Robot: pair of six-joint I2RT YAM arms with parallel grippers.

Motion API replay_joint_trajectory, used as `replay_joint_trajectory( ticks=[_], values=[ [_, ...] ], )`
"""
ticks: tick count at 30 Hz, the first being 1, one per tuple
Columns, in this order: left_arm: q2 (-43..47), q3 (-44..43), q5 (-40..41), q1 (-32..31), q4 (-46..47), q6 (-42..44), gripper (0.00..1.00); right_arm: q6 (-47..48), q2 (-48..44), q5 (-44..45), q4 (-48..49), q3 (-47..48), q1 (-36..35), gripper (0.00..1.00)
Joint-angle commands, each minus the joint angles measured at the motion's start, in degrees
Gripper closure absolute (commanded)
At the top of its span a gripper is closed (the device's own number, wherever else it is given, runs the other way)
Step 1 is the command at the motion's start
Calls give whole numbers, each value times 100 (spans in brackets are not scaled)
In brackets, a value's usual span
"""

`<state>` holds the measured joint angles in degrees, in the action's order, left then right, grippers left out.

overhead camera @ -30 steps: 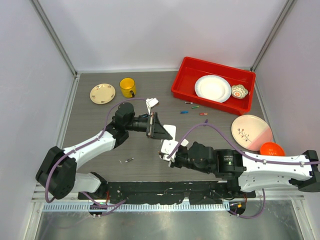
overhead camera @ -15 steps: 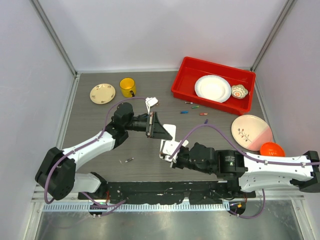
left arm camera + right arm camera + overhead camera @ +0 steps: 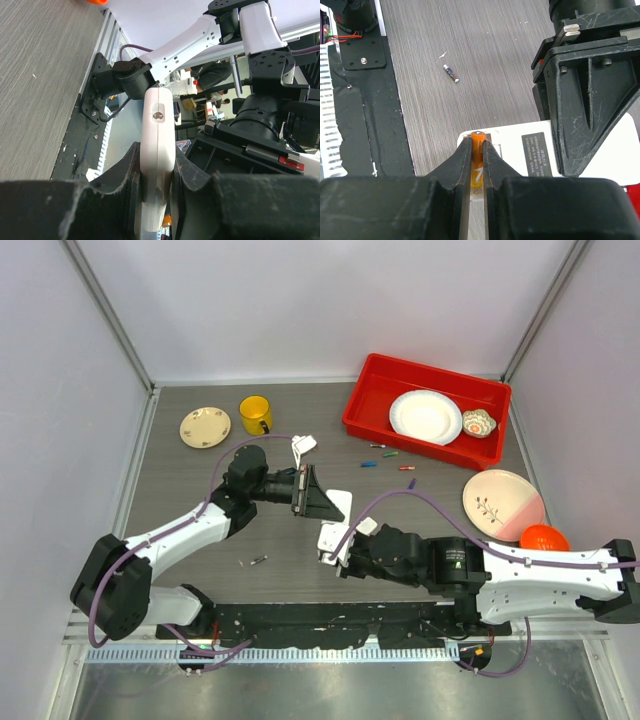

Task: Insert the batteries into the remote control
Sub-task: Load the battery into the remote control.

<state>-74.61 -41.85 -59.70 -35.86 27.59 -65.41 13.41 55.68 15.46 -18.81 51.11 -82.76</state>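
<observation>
Right claw (image 3: 478, 142) is pinching one orange battery (image 3: 477, 170) over the one remote control (image 3: 520, 150) — left claw (image 3: 157, 156) is clamping it edgewise, mid-table. Five batteries (image 3: 368, 464) are lying loose by one red tray (image 3: 365, 405), one stray battery (image 3: 258, 561) nearer the arms.

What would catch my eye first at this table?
Mid-table the two arms meet: the left gripper clamps the white remote control, while the right gripper pinches an orange battery at the edge of its back. Behind them, a bright red bin holds a white plate.
</observation>
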Motion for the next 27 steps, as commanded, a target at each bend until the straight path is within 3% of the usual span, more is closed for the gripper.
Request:
replay_joint_trajectory(
  ticks=[1,27],
  values=[
    [201,-122,-156,-9,572,-297,100,56,233,-175,-747,74,14,99],
    [271,-175,-165,-9,414,-218,100,303,645,-52,-1511,224,14,99]
  ],
)
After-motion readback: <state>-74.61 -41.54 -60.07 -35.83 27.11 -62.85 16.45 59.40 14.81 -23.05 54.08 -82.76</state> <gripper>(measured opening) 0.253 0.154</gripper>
